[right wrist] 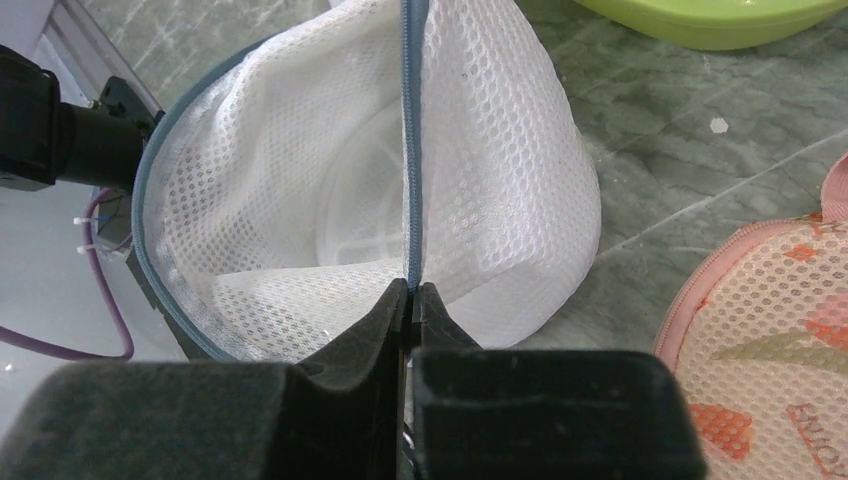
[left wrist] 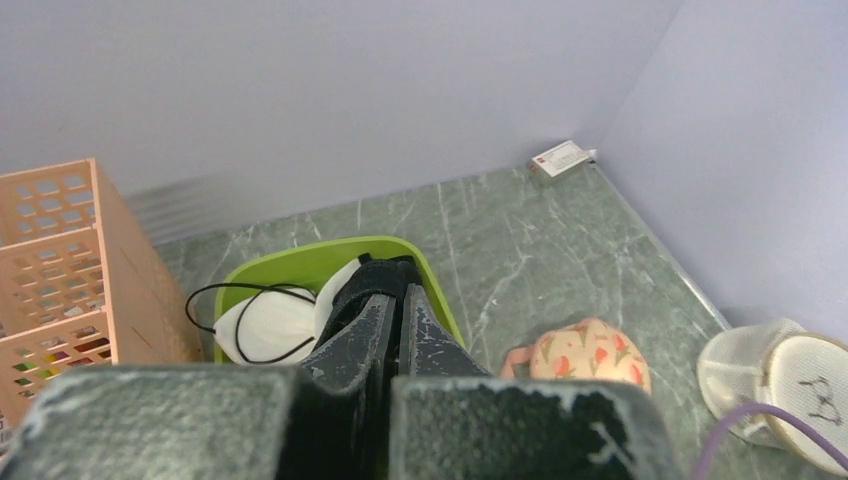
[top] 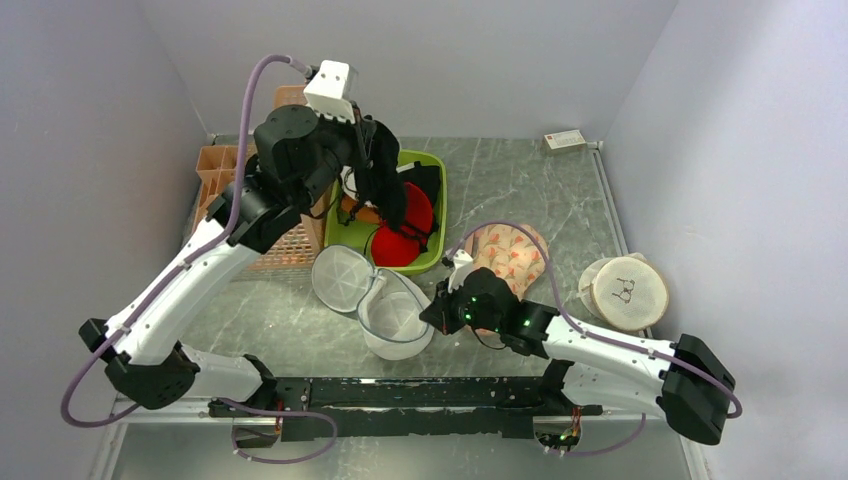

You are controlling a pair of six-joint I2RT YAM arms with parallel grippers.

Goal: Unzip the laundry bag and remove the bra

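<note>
The laundry bag point(top: 395, 325), limp mesh, is lying unzipped beside the green tub point(top: 437, 180), rim being pinched by the right gripper point(right wrist: 410, 295). The bra point(top: 405, 235), soft, is lying inside the tub under the closed left gripper point(left wrist: 398, 300); cup edge judged best hold.

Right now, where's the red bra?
Top view: the red bra lies in the green tub left of centre, beside the orange basket and just behind the opened laundry bag.

The left gripper point(left wrist: 395, 297) is squeezing its fingers together over a green tub point(left wrist: 290, 260). A white cup point(left wrist: 268, 322) is lying in the tub beside a black cloth point(left wrist: 347, 285). A flowery pad point(left wrist: 590, 360) is sitting on the table point(left wrist: 520, 250).
</note>
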